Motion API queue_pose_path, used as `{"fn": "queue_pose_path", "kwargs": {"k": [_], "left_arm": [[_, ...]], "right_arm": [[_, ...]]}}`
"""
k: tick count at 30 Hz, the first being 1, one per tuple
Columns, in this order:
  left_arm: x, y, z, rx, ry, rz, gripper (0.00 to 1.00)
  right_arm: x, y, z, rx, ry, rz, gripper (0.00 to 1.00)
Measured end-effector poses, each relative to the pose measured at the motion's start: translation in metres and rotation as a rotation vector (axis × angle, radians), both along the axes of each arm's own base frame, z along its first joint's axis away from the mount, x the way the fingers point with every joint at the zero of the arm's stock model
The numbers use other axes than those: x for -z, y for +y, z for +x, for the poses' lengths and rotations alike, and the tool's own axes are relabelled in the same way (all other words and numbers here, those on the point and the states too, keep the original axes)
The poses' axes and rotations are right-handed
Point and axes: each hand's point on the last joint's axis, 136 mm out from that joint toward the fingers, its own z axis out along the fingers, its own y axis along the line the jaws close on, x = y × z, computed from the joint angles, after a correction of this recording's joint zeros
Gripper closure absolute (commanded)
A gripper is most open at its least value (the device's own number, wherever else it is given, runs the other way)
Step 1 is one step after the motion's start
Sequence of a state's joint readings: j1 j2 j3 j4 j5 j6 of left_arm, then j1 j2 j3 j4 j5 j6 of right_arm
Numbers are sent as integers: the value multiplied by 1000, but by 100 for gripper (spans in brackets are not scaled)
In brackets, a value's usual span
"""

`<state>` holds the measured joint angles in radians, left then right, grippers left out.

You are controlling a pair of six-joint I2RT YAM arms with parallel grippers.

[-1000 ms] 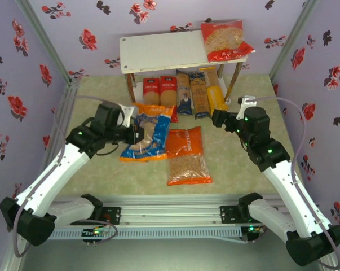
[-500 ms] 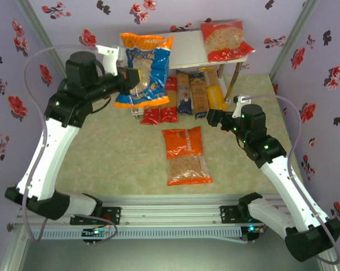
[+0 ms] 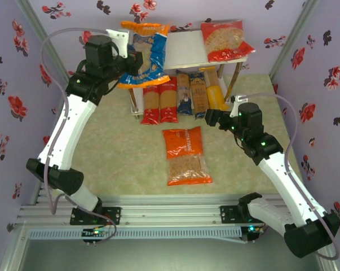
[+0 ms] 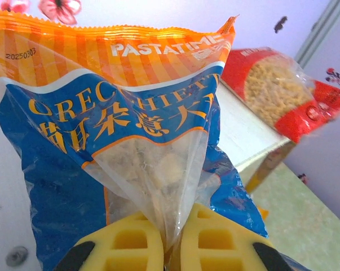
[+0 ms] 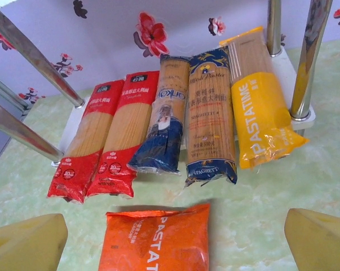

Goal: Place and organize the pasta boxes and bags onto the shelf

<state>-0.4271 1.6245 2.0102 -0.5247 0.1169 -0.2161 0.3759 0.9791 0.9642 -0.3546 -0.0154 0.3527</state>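
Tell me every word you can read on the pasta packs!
"PASTATIME": top band of the blue bag.
"ORECCHIET…": same bag, partly creased, with Chinese characters beneath.
"20250303": stamp on that bag's top corner.
"PASTATIME": yellow pack.
"SPAGHETTI": bottom of the tan-and-blue pack.
"PASTAT": orange bag, cut off by the picture edge.
Red packs and dark blue pack: print too small to read.
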Motion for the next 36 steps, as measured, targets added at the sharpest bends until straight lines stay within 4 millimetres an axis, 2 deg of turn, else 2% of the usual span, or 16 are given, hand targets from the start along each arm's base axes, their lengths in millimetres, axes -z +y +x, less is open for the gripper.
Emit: {"fn": "queue_pose_path", "kwargs": {"k": [8, 16, 31, 36], "left_arm": [[-11, 5, 40, -65, -62, -17, 100], [3, 0, 72, -87, -55, -11, 100], [15, -2, 86, -104, -45, -3, 100], [16, 1, 88, -123, -41, -3, 82]], "right_arm": [[10, 5, 8, -11, 25, -4, 1], [14, 8, 14, -11, 32, -8, 1], [18, 9, 18, -12, 41, -14, 1], [18, 9, 18, -12, 41, -14, 1]]}}
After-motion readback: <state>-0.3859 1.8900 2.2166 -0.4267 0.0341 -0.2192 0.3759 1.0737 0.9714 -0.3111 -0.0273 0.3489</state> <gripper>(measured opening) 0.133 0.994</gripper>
